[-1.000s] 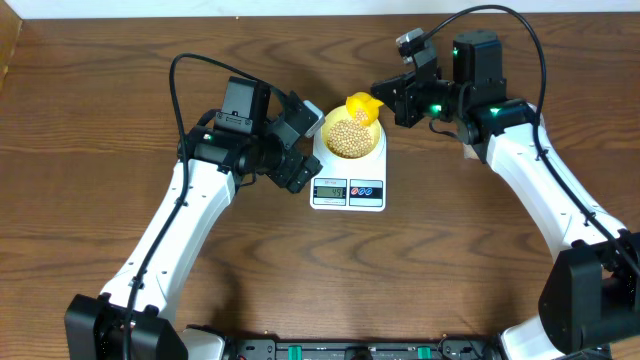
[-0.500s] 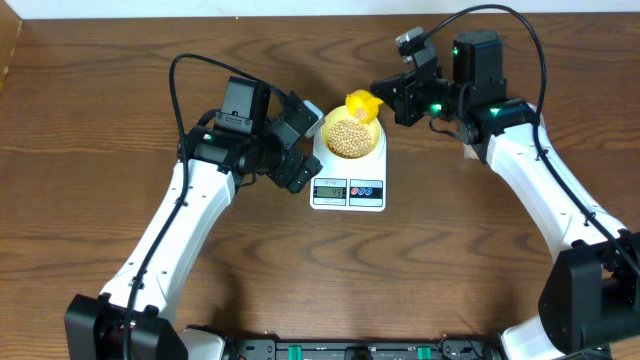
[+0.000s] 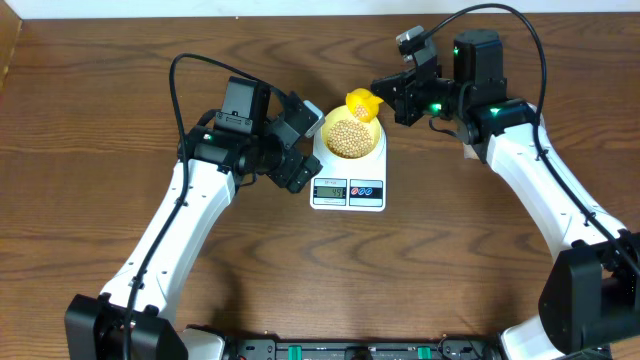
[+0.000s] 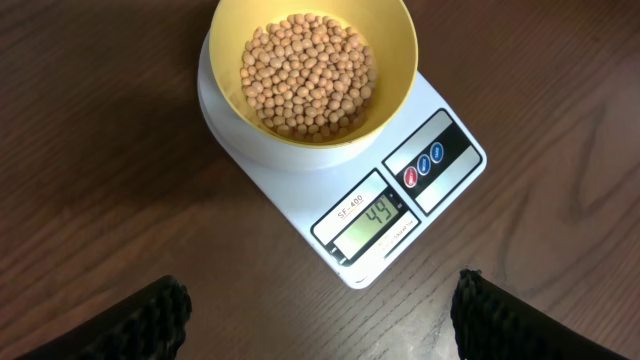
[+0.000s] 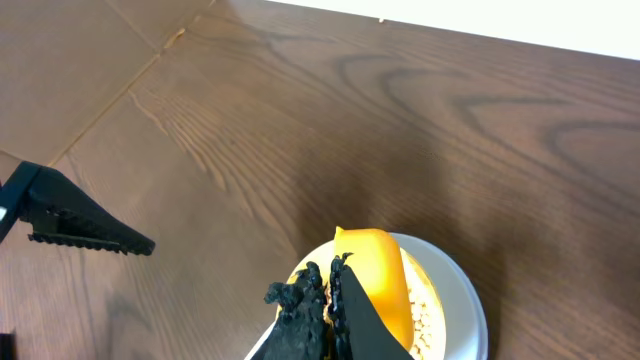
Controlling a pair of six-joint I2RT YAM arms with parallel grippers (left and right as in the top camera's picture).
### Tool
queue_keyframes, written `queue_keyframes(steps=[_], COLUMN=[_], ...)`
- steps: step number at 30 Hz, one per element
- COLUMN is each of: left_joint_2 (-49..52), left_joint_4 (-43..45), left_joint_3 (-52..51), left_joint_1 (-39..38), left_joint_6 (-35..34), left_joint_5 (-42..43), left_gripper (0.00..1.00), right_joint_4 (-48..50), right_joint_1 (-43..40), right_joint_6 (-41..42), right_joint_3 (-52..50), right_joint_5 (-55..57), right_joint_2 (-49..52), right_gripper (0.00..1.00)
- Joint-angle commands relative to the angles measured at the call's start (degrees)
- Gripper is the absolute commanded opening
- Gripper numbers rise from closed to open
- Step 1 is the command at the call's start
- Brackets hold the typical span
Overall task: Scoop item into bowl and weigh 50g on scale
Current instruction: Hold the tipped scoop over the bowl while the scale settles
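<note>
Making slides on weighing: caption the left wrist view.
Wrist-camera view: yellow bowl of beans on the white scale, display reading in the forties.

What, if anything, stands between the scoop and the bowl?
Nothing visible. The scoop, in the right gripper, hangs over the bowl, which sits open-topped on the scale, holding beans.

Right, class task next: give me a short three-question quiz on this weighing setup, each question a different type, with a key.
1. Fill in: the beans lie in the ____ standing on the scale.
2. True or false: the display reads 50.
3. The right gripper holds: A) nothing B) the yellow scoop C) a cloth.
Key: 1 bowl; 2 false, it reads 49; 3 B.
</note>
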Motion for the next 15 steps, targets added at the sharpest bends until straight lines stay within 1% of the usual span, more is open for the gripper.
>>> queue_keyframes(steps=[1,5,9,15], left_joint_2=[-0.2,-0.2,-0.2,-0.2], left_joint_4=[0.0,0.0,0.0,0.0], left_joint_3=[-0.6,-0.6,-0.6,-0.6], left_joint_1=[0.2,0.2,0.2,0.2], left_joint_6=[0.4,0.4,0.4,0.4], left_joint_5=[0.7,0.8,0.7,0.7], left_gripper=[0.86,0.86,0.86,0.86], right_joint_4=[-1.5,0.8,-1.2,1.2], right_joint_1=[0.5,0.5,0.7,0.7], right_joint_6=[-0.9,-0.5,-0.7,-0.1], right_joint_3=[0.0,0.0,0.0,0.0], right_joint_5=[0.3,1.0,1.1,1.1], right_joint_2=[-1.3,-1.3,-1.3,-1.3], right_gripper=[0.01,0.01,0.01,0.01])
